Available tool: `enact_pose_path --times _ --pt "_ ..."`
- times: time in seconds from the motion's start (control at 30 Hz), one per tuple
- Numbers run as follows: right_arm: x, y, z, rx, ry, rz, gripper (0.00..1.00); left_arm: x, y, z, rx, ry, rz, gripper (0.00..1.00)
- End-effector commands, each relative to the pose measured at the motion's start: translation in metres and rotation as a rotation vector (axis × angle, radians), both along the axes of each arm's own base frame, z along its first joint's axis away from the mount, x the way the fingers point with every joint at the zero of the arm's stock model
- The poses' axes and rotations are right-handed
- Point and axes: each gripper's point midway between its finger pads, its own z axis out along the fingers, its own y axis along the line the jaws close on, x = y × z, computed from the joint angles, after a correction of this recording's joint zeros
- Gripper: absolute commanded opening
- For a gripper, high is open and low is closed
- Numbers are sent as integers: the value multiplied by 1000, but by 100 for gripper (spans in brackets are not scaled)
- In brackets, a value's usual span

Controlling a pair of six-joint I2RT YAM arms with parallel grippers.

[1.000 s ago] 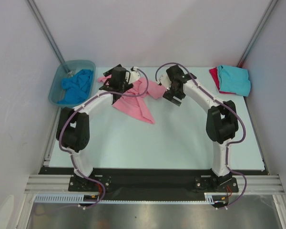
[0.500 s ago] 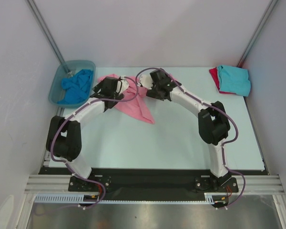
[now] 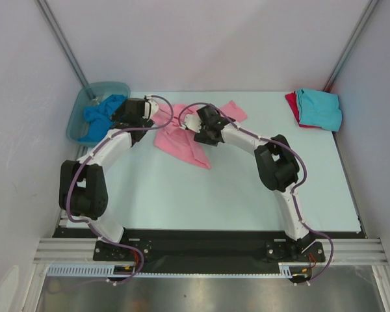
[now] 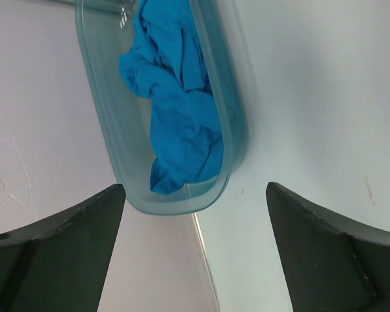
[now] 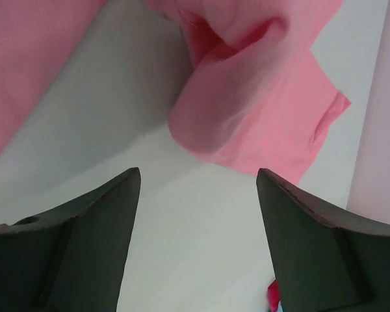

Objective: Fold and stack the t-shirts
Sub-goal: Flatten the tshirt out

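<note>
The light pink t-shirt (image 3: 182, 142) lies crumpled at the back middle of the table, one sleeve (image 3: 231, 110) spread to the right. My right gripper (image 3: 207, 128) hovers over it, open and empty; its wrist view (image 5: 198, 240) shows a pink fold (image 5: 247, 97) just ahead of the fingers. My left gripper (image 3: 127, 114) is open and empty beside the tub; its wrist view (image 4: 195, 260) shows the brighter blue t-shirt (image 4: 175, 110) bunched inside. That shirt also shows in the top view (image 3: 99, 118). The turquoise t-shirt (image 3: 320, 108) lies folded on the red one (image 3: 290, 102) at the back right.
The translucent grey-blue tub (image 3: 78, 120) stands at the back left corner against the wall; its rim (image 4: 182, 207) is close to the left fingers. White walls enclose the table on three sides. Both arm bases stand at the near edge.
My left gripper has moved left off the pink shirt to the tub. My right gripper has moved left over the pink shirt, and the shirt's right sleeve now lies uncovered.
</note>
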Motion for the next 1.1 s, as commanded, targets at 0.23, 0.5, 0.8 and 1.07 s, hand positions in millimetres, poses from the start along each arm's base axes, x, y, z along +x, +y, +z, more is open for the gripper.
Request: enact_pose_path --times 0.23,0.5,0.8,1.07 --pt "8 -43 77 100 -69 -226 60 0 -99 19 -232 49 -328 91" --pt "40 -173 109 13 -170 -543 69 -49 -191 -14 -414 289 -684 96" --pt "53 -251 147 -67 -282 -666 73 -80 -254 -28 -665 555 -851 100" --pt "60 -262 167 -74 -346 -669 75 -98 -270 -69 -557 663 -957 100"
